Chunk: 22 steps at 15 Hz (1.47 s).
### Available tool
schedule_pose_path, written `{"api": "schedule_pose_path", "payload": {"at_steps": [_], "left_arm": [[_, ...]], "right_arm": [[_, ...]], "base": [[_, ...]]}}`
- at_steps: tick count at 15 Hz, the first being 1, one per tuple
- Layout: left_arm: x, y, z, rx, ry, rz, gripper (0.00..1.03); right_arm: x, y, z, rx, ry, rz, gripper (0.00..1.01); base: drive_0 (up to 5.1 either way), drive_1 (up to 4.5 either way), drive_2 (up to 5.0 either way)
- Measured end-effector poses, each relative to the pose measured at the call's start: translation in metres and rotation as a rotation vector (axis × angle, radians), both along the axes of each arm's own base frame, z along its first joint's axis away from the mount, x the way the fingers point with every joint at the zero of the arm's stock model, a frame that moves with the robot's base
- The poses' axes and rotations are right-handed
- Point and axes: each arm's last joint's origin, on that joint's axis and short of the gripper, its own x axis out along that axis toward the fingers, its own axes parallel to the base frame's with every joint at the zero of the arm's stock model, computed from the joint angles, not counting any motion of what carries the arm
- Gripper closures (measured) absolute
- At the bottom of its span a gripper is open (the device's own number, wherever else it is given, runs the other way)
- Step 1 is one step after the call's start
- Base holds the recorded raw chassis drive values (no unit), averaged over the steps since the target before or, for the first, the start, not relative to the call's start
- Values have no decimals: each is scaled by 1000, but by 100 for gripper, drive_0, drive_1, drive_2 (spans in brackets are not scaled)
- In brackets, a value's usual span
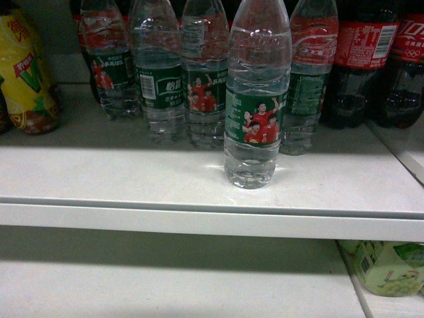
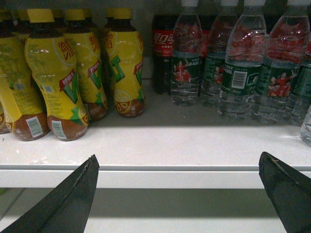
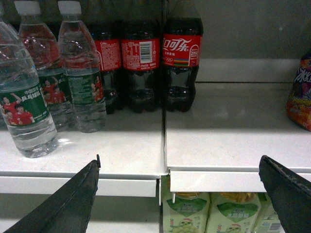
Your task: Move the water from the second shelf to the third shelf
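Observation:
One clear ribbed water bottle point(image 1: 257, 99) with a green label band stands alone near the front of the white shelf point(image 1: 132, 179), ahead of a row of like water bottles point(image 1: 156, 73). The right wrist view has that front bottle point(image 3: 24, 111) at its far left. Neither gripper appears in the head view. My left gripper point(image 2: 179, 158) is open in front of the shelf's edge, nothing between its black fingers point(image 2: 73, 199); the water row point(image 2: 243, 73) stands up and to its right. My right gripper point(image 3: 181, 160) is open too, empty, to the right of the front bottle.
Yellow tea bottles point(image 2: 53, 77) fill the shelf's left part. Dark cola bottles point(image 3: 181, 58) stand behind and right of the water. A seam point(image 3: 164, 145) splits two shelf boards. Green drink cartons point(image 3: 228, 213) sit on the lower shelf point(image 1: 165, 278). A snack bag point(image 3: 300, 92) is far right.

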Motion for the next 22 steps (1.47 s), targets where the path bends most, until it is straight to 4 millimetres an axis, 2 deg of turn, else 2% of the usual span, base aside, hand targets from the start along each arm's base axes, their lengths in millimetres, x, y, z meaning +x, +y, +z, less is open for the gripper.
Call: {"api": "schedule_pose_path", "payload": {"at_steps": [3, 4, 5, 8, 11, 12, 14, 16, 19, 22], "left_arm": [[0, 0, 0, 0, 0, 0, 5], [0, 0, 0, 0, 0, 0, 5], [0, 0, 0, 0, 0, 0, 5], [0, 0, 0, 0, 0, 0, 5], [0, 0, 0, 0, 0, 0, 5], [0, 0, 0, 0, 0, 0, 5], [0, 0, 0, 0, 0, 0, 5], [0, 0, 0, 0, 0, 0, 5], [0, 0, 0, 0, 0, 0, 5], [0, 0, 0, 0, 0, 0, 5]], "right_arm": [[0, 0, -1, 3, 10, -2, 3], [1, -1, -3, 46, 150, -25, 3], [8, -3, 1, 85, 219, -45, 3], [30, -6, 36, 98, 122, -18, 3], [50, -3, 32, 81, 157, 17, 3], [55, 3, 30, 77, 159, 48, 3], [76, 29, 18, 47, 167, 140, 3], [93, 45, 7, 29, 182, 192, 3], [121, 55, 8, 17, 165, 218, 3], [132, 72, 10, -23, 135, 291, 3]], "base": [[0, 0, 0], [0, 0, 0], [0, 0, 0], [0, 0, 0], [0, 0, 0], [0, 0, 0], [0, 0, 0], [0, 0, 0], [0, 0, 0], [0, 0, 0]]}}
